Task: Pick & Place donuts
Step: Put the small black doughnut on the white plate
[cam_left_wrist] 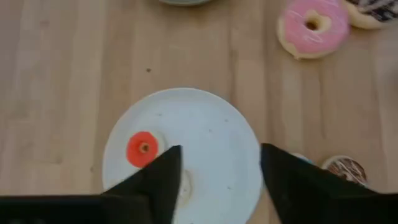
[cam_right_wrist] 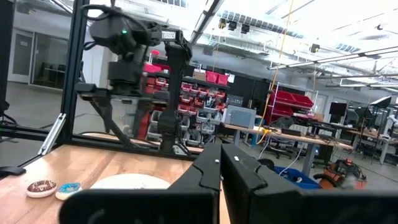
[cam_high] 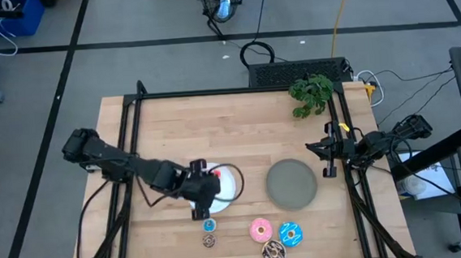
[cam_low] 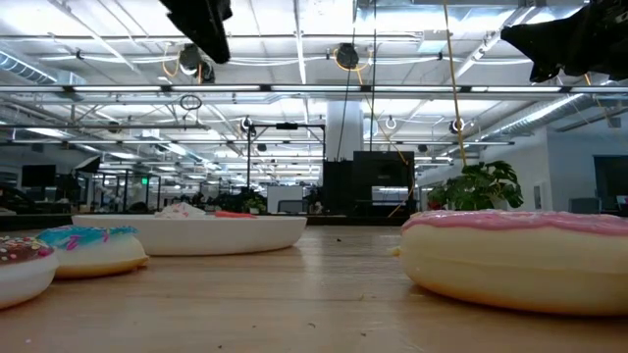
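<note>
Landmark: white plate (cam_high: 232,181), left of the grey plate (cam_high: 291,182).
Left gripper (cam_high: 203,197): I hold it above the white plate's near-left part, fingers spread wide, nothing between them.
Red tiny donut (cam_left_wrist: 142,149): lies flat on the white plate, just beside one fingertip (cam_left_wrist: 168,163); a pale ring shows faintly under that finger, though I cannot confirm it.
Deciding relation: the blue tiny donut (cam_high: 209,225) and brown tiny donut (cam_high: 210,241) sit off the plate on its near side, close under my left gripper; the rings have no long axis.
Larger donuts: pink donut (cam_high: 260,228), blue sprinkled donut (cam_high: 291,234), brown donut (cam_high: 273,253), near the plate's near-right side.
Nearer arm: left, I judge.
Right gripper (cam_high: 327,149): parked beyond the grey plate, fingers together.
View difference: the left wrist view shows the plate's contents; the high view hides all but the red tiny donut under the gripper.
</note>
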Action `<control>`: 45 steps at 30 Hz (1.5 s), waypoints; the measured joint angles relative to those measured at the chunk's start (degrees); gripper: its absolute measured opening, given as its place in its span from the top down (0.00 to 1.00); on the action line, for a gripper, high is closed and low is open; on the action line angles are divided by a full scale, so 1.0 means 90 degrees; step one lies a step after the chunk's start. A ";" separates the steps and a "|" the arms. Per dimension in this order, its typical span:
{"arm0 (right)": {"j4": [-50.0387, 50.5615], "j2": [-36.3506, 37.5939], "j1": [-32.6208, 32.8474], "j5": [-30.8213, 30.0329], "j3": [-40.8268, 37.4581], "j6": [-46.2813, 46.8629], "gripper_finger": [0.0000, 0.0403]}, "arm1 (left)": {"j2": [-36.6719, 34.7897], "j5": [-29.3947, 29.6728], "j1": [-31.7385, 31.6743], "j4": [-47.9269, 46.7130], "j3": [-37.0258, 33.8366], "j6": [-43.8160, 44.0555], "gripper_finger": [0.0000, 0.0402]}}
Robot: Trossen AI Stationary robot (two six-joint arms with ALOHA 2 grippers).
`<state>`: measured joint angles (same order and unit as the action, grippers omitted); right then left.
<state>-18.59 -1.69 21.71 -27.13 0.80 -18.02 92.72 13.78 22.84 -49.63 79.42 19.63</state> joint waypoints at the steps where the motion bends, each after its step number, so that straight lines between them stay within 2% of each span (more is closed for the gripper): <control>1: 0.0000 0.0000 0.0000 0.0002 0.0000 0.0000 1.00 | 0.0001 -0.0002 0.0086 -0.0002 0.0000 0.0022 0.53; 7: -0.0002 0.0000 0.0000 0.0005 0.0000 0.0000 1.00 | 0.0008 -0.0097 0.0481 -0.0041 -0.0127 0.0142 0.90; 9: -0.0002 0.0000 0.0000 0.0009 0.0002 0.0024 1.00 | 0.0008 -0.0097 0.0572 -0.0042 -0.0182 0.0172 0.97; 15: -0.0002 0.0000 0.0000 0.0012 0.0002 0.0038 1.00 | 0.0008 -0.0107 0.0740 0.0289 -0.0517 0.0404 0.95; 21: -0.0019 0.0000 0.0000 0.0011 0.0007 -0.0115 1.00 | 0.0008 -0.0215 0.0920 0.0720 -0.0921 0.0583 0.99; 27: 0.0000 0.0000 0.0000 0.0012 0.0007 -0.0044 1.00 | 0.0011 -0.0191 0.0855 0.0767 -0.0952 0.0678 0.95; 35: 0.0000 0.0002 0.0000 0.0012 0.0007 0.0073 1.00 | 0.0011 -0.0247 0.0841 0.0801 -0.0952 0.0874 0.98; 40: 0.0013 0.0002 0.0000 0.0012 0.0005 0.0075 1.00 | 0.0011 -0.0245 0.0841 0.0797 -0.0952 0.0225 0.94; 45: 0.0136 0.0002 0.0000 0.0014 0.0005 0.0118 1.00 | 0.0011 -0.0075 0.0813 0.0923 -0.0952 -0.0092 0.97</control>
<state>-17.37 -1.67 21.71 -27.00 0.84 -16.96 92.82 13.10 30.16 -41.32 70.85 18.80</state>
